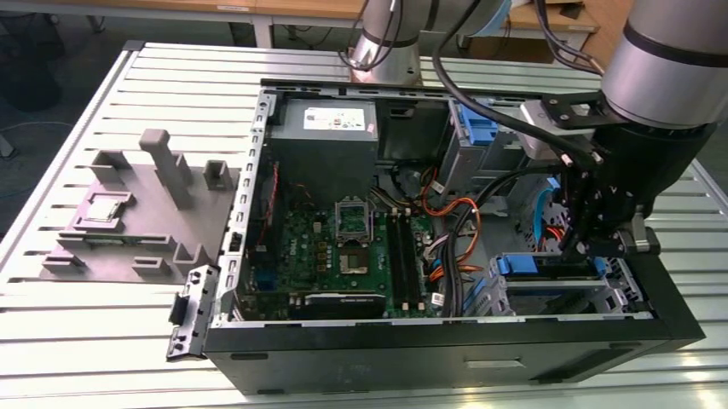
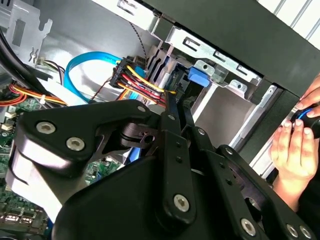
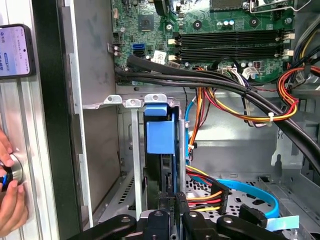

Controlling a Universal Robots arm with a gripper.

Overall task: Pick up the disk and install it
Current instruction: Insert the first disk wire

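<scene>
Your claw (image 3: 172, 220) stands clamped on the disk (image 3: 160, 145), edge-on in the drive cage (image 3: 131, 150); cables (image 3: 210, 192) crowd just beside it.

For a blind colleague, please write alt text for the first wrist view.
The gripper grips the disk, which stands on edge in the drive bay of an open computer case. Behind lie the motherboard and coloured cables; a person's hand rests outside the case.

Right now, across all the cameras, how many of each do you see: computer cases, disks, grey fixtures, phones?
Computer case: 1
Disk, in the drive bay: 1
Grey fixture, on the table beside the case: 1
Phone: 1
Total: 4
</scene>
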